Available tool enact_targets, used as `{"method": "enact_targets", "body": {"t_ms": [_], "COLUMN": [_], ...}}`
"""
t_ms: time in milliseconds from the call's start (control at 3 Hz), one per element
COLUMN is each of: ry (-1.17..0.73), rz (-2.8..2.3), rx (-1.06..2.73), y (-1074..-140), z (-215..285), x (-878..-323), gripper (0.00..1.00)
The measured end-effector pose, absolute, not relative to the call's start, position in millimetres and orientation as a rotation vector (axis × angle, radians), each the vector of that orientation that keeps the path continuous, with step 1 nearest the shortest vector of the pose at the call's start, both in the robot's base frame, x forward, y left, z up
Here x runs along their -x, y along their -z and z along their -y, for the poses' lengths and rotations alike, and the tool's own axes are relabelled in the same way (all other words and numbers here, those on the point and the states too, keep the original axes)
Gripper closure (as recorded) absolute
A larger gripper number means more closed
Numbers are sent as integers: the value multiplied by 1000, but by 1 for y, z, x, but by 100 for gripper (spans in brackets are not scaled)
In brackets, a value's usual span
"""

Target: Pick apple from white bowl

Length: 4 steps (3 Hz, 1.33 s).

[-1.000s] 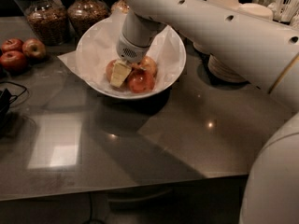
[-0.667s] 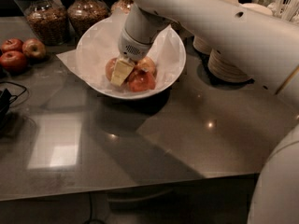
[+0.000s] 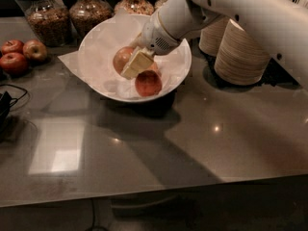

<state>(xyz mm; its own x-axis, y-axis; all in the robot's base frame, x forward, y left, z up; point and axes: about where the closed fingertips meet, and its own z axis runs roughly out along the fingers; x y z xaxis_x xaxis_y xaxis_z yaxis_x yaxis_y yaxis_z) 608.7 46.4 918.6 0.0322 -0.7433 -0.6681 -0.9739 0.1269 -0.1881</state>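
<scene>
The white bowl [image 3: 94,57], lined with crumpled white paper, stands on the dark counter at the upper middle. My gripper [image 3: 129,67] reaches down into it from the upper right. It is shut on the apple [image 3: 121,57], pale tan with a pink blush, and holds it just above the bowl's floor. A cream fingertip [image 3: 136,64] lies across the apple's right side; the other finger is hidden behind it. An all-red apple [image 3: 148,83] lies in the bowl just below and right of the gripper.
Three dark red apples [image 3: 19,54] sit at the left edge. Glass jars [image 3: 91,11] stand behind the bowl. Stacks of disposable bowls [image 3: 240,47] stand to the right, under my arm. A black cable [image 3: 7,100] lies at the left.
The gripper has risen a little with the tan apple in it. The apple has come away from the red apple, which stays in the bowl.
</scene>
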Motion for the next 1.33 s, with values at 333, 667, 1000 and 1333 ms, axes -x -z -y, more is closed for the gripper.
{"method": "enact_targets", "body": {"t_ms": [333,667,1000,1333], "ry": [-614,-763,-806,-796], "rz": [-1661,-1573,-1483,-1407], "rx": [1610,1568,1578,1605], "y": [-928,-941,-966,-996], "z": [-23,0,8,6], "x": [-596,-578,-554,-532], "gripper": [100,100,100,100]}}
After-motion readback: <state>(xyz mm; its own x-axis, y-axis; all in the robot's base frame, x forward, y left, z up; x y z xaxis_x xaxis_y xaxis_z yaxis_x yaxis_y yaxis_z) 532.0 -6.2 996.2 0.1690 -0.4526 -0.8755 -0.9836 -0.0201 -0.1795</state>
